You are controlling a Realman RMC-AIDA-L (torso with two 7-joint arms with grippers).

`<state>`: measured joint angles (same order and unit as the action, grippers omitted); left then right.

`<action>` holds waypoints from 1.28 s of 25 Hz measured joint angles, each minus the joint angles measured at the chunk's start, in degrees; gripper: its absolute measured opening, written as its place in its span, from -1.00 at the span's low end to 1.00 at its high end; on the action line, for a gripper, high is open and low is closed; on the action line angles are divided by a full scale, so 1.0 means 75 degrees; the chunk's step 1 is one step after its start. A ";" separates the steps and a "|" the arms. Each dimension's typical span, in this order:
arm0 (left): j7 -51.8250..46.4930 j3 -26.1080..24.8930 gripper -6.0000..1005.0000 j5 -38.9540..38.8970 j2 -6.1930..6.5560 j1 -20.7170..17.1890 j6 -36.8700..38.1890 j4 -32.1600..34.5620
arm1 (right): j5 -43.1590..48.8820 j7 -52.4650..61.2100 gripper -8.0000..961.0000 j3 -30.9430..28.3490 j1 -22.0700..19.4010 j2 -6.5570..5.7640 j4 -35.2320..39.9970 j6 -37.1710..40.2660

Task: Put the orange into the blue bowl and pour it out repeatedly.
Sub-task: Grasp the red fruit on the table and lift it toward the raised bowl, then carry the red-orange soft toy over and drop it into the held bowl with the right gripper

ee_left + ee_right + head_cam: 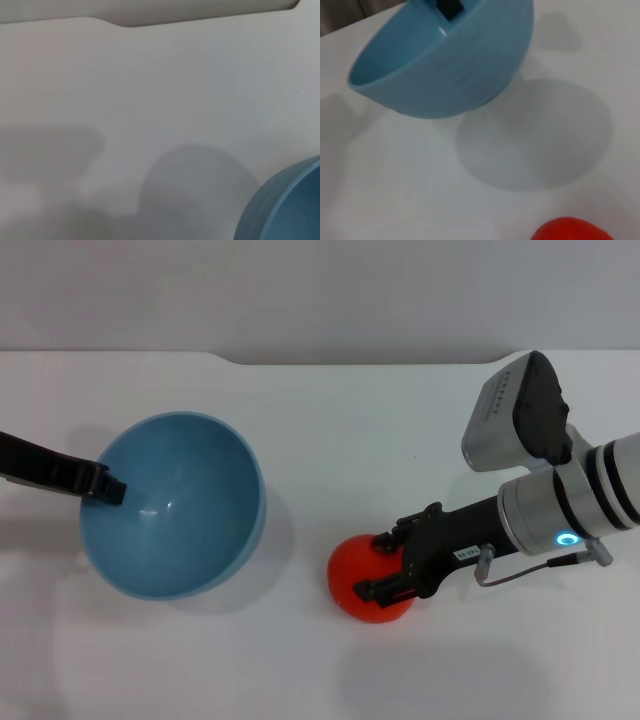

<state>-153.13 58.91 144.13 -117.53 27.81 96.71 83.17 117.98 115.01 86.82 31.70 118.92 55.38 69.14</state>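
Note:
The blue bowl hangs tilted above the table at the left, its mouth turned up and toward the left, and nothing lies inside it. My left gripper is shut on its left rim; a dark finger of it shows at the rim in the right wrist view. That view shows the blue bowl lifted clear of its shadow, and an edge of the bowl shows in the left wrist view. The orange is right of centre with my right gripper shut on it, one finger on each side. The orange peeks in at the right wrist view's edge.
The white table ends at a back edge with a notch, grey wall behind it. The bowl's round shadow lies on the table between the bowl and the orange.

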 joint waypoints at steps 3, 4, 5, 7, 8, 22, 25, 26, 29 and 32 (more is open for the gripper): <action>-0.0029 -0.0001 -0.99 0.0014 -0.0003 0.0025 0.0013 0.0098 | -0.0001 0.0013 0.41 0.0003 0.0000 0.0004 -0.0129 -0.0113; -0.0040 0.0000 -0.99 0.0014 -0.0003 0.0026 0.0012 0.0127 | -0.0016 0.0021 0.40 0.0013 0.0000 0.0005 -0.0271 -0.0229; -0.0054 0.0005 -0.99 0.0017 -0.0004 0.0027 0.0014 0.0161 | -0.0016 0.0021 0.40 0.0013 0.0000 0.0005 -0.0271 -0.0229; -0.0073 0.0046 -0.99 0.0018 -0.0006 0.0029 0.0015 0.0215 | -0.0025 0.0022 0.40 0.0027 0.0027 0.0006 -0.0404 -0.0322; -0.0080 0.0066 -0.99 0.0019 -0.0010 0.0033 0.0015 0.0239 | -0.0025 0.0023 0.40 0.0053 0.0043 0.0007 -0.0470 -0.0384; -0.0074 0.0582 -0.99 0.0027 -0.0032 0.0197 -0.0120 0.0202 | -0.0147 0.0008 -0.20 -0.0486 -0.0561 -0.0013 0.0265 -0.0139; -0.0077 0.0756 -0.99 0.0026 -0.0032 0.0219 -0.0192 0.0196 | -0.0441 -0.0109 -0.33 -0.0859 -0.0925 -0.0036 0.0653 0.0120; -0.0077 0.0785 -0.99 0.0026 -0.0032 0.0224 -0.0198 0.0195 | -0.0578 -0.0241 -0.38 -0.1079 -0.1066 -0.0038 0.0807 0.0285; -0.0084 0.0886 -0.99 0.0026 -0.0032 0.0248 -0.0244 0.0167 | -0.0994 -0.0634 -0.50 -0.1814 -0.1427 -0.0034 0.1275 0.0869; -0.0088 0.1113 -0.99 0.0023 -0.0036 0.0353 -0.0355 -0.0144 | -0.1557 -0.0949 -0.60 -0.2436 -0.1672 -0.0036 0.1907 0.1565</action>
<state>-153.79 67.26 144.30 -117.80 30.46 94.05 82.10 106.30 107.89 68.55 19.16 118.65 69.68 80.88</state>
